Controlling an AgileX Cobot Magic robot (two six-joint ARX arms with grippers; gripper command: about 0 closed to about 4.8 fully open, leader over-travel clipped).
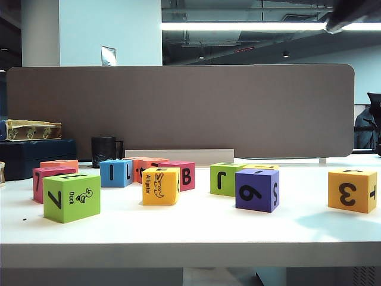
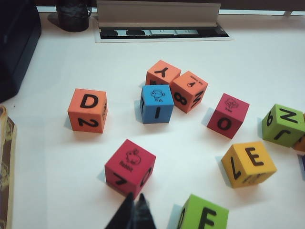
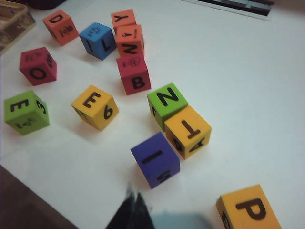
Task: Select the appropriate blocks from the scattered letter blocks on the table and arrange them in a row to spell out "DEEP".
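While both arms hang above the broad white tabletop (image 1: 196, 235), nothing is held: the left gripper (image 2: 135, 212) shows its dark fingertips pressed together over the near left part of the table, and the right gripper (image 3: 133, 210) is likewise clenched and empty, over the near right.

Blocks for DEEP, all loose, none yet in a row:
- orange matte cube with D on top and 2 on its side (image 2: 87, 110), far left, standing apart from its neighbours.
- lime green cube with N and Duck (image 1: 71, 197), E on top, near left.
- yellow cube with the Alligator drawing (image 1: 161, 185), E on top, centre.
- yellow-orange cube with 3 (image 1: 352, 189), P on top, far right, well apart from the rest.

Handling (judgement): the cubes look light, matte and slightly yielding, probably foam, so not slippery or fragile. Take each across two opposite flat side faces, jaws square to them; a corner grip could twist it.

Room: a broad open strip runs along the near edge, good for the row. The purple cube with 6 (image 1: 257, 189) sits near centre-right, and a crowded orange, blue and pink cluster (image 2: 174, 90) lies behind.
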